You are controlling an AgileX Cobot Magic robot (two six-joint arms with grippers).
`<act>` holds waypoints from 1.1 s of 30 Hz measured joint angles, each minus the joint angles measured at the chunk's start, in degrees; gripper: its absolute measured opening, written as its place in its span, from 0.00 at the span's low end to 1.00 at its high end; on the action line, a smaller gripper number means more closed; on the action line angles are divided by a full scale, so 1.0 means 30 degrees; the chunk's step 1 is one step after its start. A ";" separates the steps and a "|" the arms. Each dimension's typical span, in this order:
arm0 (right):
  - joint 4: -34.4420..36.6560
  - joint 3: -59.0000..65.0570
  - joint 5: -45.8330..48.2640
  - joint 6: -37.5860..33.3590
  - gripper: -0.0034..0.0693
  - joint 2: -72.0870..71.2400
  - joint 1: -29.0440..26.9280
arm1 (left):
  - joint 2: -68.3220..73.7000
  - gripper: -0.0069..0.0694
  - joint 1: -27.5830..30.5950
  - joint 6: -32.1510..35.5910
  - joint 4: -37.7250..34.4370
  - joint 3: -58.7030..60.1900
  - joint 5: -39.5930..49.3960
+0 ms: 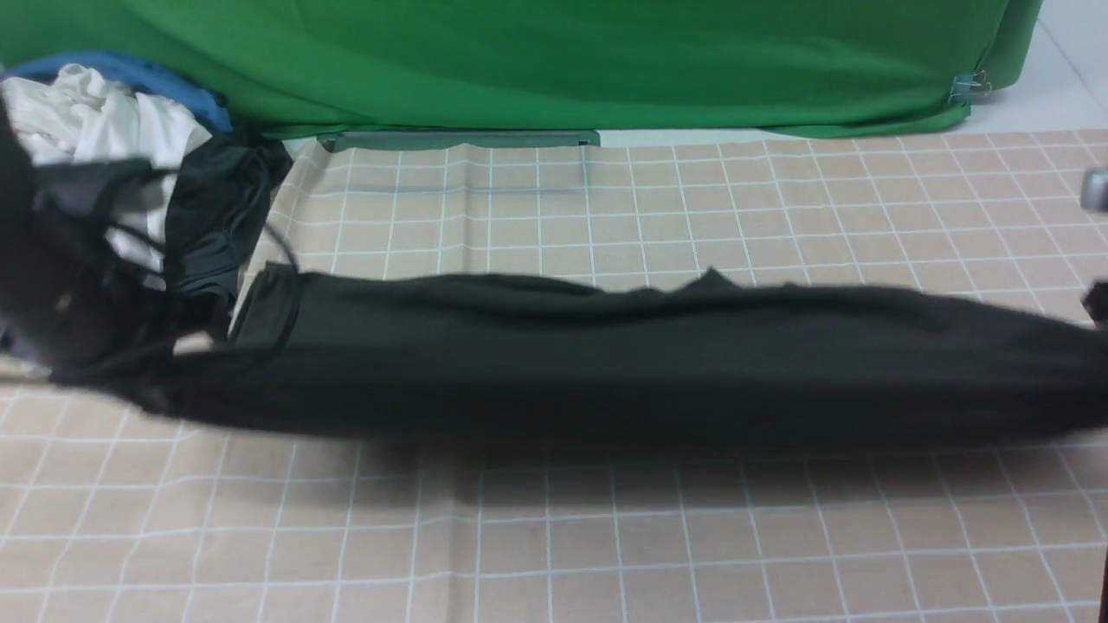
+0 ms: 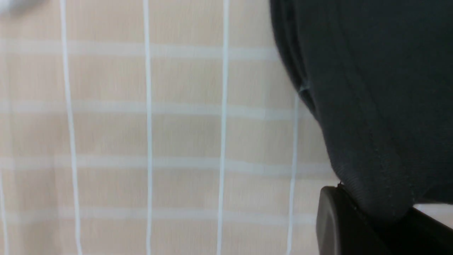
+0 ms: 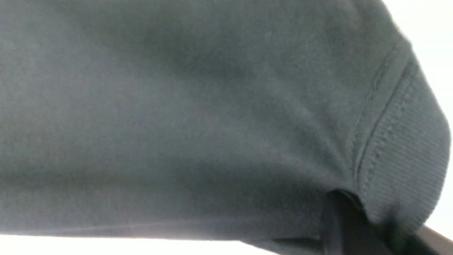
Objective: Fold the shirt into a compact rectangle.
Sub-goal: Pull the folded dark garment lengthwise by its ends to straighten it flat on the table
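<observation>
View from the front: the shirt stretches as 1 long black band across the checked tablecloth, raised above it with a shadow beneath. Its left end stops at the left gripper, and its right end reaches the right edge of the picture. A white garment and a dark grey garment lie heaped at the far left, before a green backdrop.

Left wrist view: the left gripper is clamped on the shirt's ribbed edge, above the tablecloth.

Right wrist view: the right gripper is pinched tight on a ribbed, stitched edge of the shirt, whose fabric fills nearly the whole picture.
</observation>
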 joint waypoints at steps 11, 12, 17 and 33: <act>-0.1083 0.7544 -0.2032 0.0564 0.23 -0.3181 0.0000 | -0.4087 0.18 0.0156 -0.0322 0.0205 0.4954 0.1288; -0.1176 0.7603 -0.2138 0.0564 0.26 -0.3181 0.0000 | -0.4171 0.20 0.0179 -0.0322 0.0304 0.4954 0.1288; -0.1775 0.7173 -0.1932 0.1044 0.47 -0.3235 0.0000 | -0.5093 0.45 0.0179 -0.0698 0.1474 0.4853 0.1578; 0.8109 0.4567 -0.6612 -0.4211 0.10 -0.4330 0.7124 | -0.2229 0.13 -0.1942 0.1413 -0.3769 0.2431 0.0107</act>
